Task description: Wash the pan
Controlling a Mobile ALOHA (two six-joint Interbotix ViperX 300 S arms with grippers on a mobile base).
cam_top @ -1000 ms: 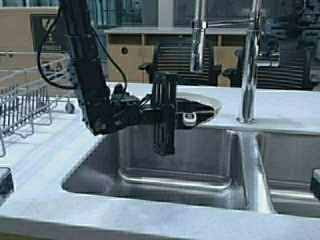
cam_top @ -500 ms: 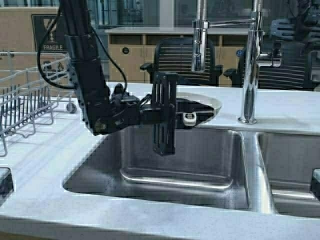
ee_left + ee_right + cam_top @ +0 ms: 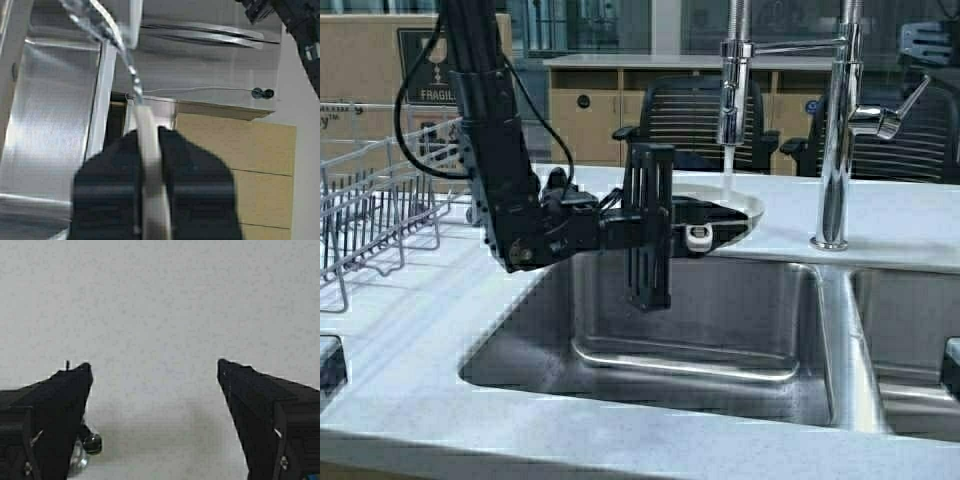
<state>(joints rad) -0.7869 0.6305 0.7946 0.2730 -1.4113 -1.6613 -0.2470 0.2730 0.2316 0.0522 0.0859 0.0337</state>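
Observation:
The cream pan (image 3: 738,206) is held level at the back rim of the left sink basin (image 3: 700,320), under the spray head (image 3: 731,95). A thin stream of water (image 3: 727,172) falls from the spray head into the pan. My left gripper (image 3: 682,236) is shut on the pan's cream handle (image 3: 698,237). In the left wrist view the handle (image 3: 148,170) sits clamped between the two dark fingers of that gripper (image 3: 148,132), with water (image 3: 131,75) running beyond it. My right gripper (image 3: 155,370) is open and empty over white countertop.
The tall chrome faucet (image 3: 836,150) stands between the two basins, its lever (image 3: 892,118) sticking out to the right. The right basin (image 3: 910,330) lies at the right. A wire dish rack (image 3: 370,200) stands on the counter at the left. Office chairs (image 3: 695,125) stand behind.
The whole scene has shifted right in the high view, so the robot has moved. Water now runs from the spray head onto the pan, and the faucet lever stands out.

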